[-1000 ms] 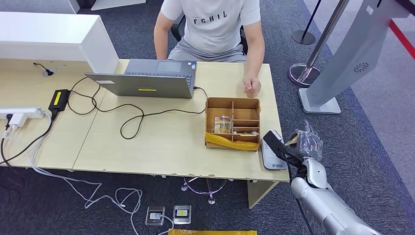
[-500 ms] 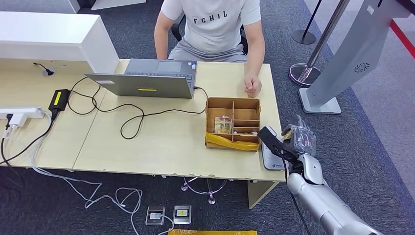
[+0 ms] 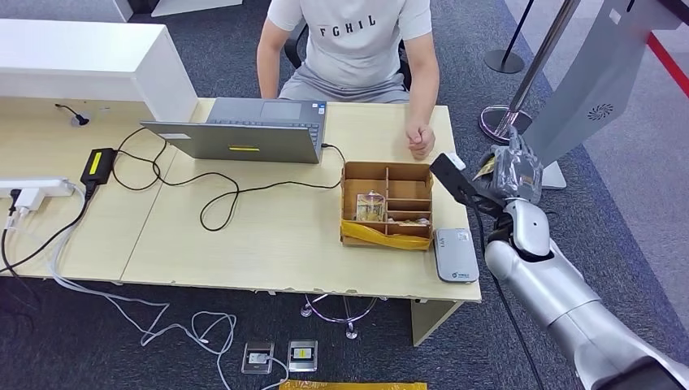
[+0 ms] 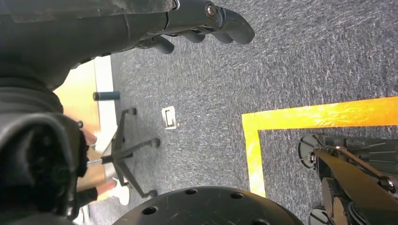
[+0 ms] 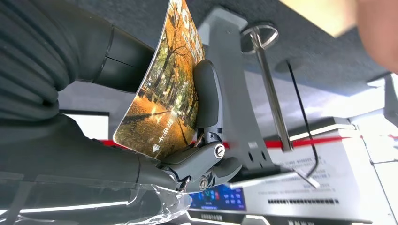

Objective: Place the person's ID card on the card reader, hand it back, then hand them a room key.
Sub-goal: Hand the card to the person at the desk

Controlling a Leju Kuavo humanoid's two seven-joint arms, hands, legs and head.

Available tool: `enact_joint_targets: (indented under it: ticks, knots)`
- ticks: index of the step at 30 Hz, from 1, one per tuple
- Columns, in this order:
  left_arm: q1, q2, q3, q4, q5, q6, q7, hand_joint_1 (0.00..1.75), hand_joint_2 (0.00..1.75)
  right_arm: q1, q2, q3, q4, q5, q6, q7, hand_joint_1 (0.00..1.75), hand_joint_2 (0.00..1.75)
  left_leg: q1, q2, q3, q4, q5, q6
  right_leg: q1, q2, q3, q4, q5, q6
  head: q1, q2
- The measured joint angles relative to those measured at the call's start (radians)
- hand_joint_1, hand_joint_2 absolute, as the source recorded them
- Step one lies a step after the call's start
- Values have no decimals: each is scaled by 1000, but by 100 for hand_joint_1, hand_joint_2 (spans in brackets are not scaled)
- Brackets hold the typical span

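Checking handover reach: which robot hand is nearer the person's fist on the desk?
Right. The right hand, pinching the card, is raised just off the desk edge beside the person's fist. The left hand hangs low over the carpet, far away.

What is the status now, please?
Right hand holds card in its fingers, raised beside the person's hand. Left hand holds nothing. Reader bare.

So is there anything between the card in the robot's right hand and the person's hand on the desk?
Nothing visible blocks it. The right hand holds the card just off the desk's far right corner, and the person's hand rests on bare desktop nearby. The cardboard organizer sits nearer the robot, beside that path.
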Motion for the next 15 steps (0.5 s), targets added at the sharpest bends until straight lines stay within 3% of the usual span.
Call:
enact_joint_targets:
  ticks: [6,15]
  knots:
    - [-1,2,-15,1,-16,-14,16,0,0,-53,-4,6,-75,29,26,5,175,175,0,0,-1,0,0,0,0,0,0,0,0,0,0,0]
    - [-2,0,-18,2,-23,-17,12,0,0,-67,57,36,-72,31,6,-36,175,175,0,0,-1,0,0,0,0,0,0,0,0,0,0,0]
